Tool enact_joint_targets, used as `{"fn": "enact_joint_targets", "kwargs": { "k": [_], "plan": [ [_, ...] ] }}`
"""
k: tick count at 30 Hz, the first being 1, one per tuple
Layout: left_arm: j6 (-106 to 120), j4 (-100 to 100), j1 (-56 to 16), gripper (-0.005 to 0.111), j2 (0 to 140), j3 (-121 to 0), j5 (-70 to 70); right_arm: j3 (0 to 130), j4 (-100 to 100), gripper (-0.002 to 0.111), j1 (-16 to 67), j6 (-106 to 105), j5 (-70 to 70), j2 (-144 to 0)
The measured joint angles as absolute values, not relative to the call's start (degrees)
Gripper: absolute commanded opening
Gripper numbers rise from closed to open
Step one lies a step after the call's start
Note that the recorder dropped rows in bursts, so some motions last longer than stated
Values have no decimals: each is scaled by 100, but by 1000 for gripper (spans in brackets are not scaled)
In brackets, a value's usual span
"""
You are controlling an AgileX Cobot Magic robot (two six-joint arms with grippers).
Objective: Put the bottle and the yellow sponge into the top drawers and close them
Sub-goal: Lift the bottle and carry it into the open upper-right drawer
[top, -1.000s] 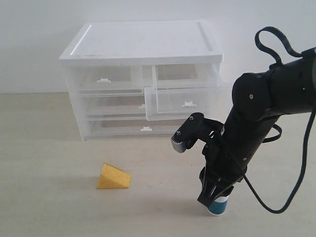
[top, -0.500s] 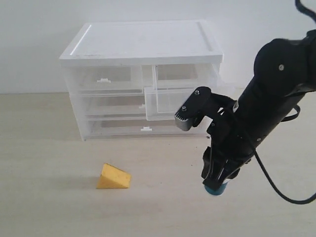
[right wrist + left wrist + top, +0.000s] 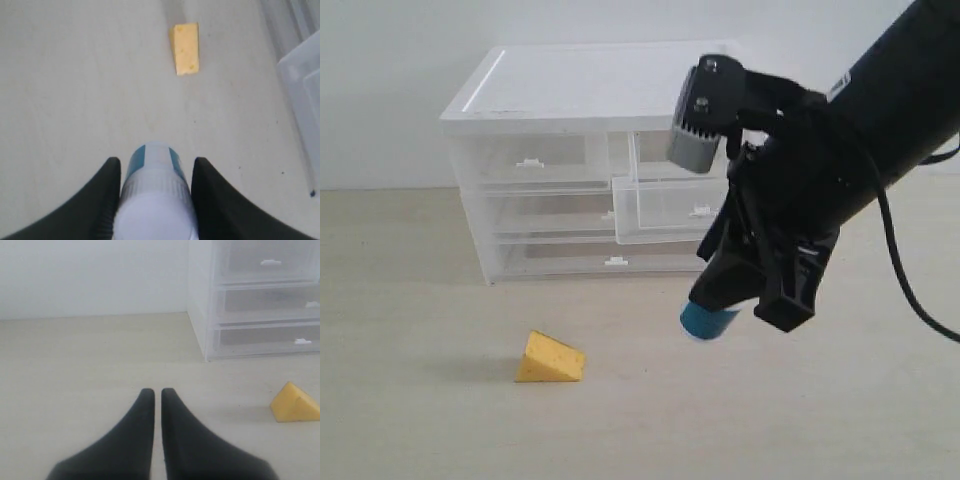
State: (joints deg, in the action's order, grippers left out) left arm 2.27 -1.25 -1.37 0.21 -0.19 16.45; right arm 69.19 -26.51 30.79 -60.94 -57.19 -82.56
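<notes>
Above the pale bench [image 3: 420,430], in front of the white drawer unit [image 3: 610,100], the right tool [image 3: 156,165] holds the bottle [image 3: 709,320] between its two black fingers [image 3: 102,200]. The jaws are set about halfway apart and press against the bottle's sides. The wide white ribbed cap faces up toward the wrist, and the teal end points down at the bench. The bottle hangs clear of the surface, touching nothing but the fingers. In the exterior view it sits just below and in front of the right top drawer [image 3: 685,210].

That drawer is pulled forward, so its clear front and small tab handle stand out from the cabinet face. The left top drawer [image 3: 530,160] sits flush with the frame, and so does the bottom full-width drawer [image 3: 610,262].

The yellow sponge [image 3: 550,358] lies flat on the bench, a wedge with its thin edge pointing right in the exterior view. It is to the left of the bottle, well apart from it, and out in front of the unit without touching it.

The left tool [image 3: 157,395] is well above the bench, its fingers closed together with only a hairline gap and nothing between them. Beyond its tips are the sponge and the corner of the drawer unit.
</notes>
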Motion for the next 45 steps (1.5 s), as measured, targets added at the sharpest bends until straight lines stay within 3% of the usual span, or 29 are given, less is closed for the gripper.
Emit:
{"fn": "enact_joint_targets", "kwargs": {
  "k": [12,21,43,45],
  "plan": [
    [227,-125,-137,4,21,-19,1645,7459,-5301,0,1889,-8251,-6138,-8255],
    [227,-125,-137,4,21,-19,1645,7459,-6742,0,1081,-8989,-5716,-8477],
    [227,-125,-137,4,21,-19,1645,8091,-7536,0,979,-9313,-5479,-10557],
    [227,-125,-137,4,21,-19,1645,8091,-7536,5,979,-9313,-5437,-10654]
  ]
}}
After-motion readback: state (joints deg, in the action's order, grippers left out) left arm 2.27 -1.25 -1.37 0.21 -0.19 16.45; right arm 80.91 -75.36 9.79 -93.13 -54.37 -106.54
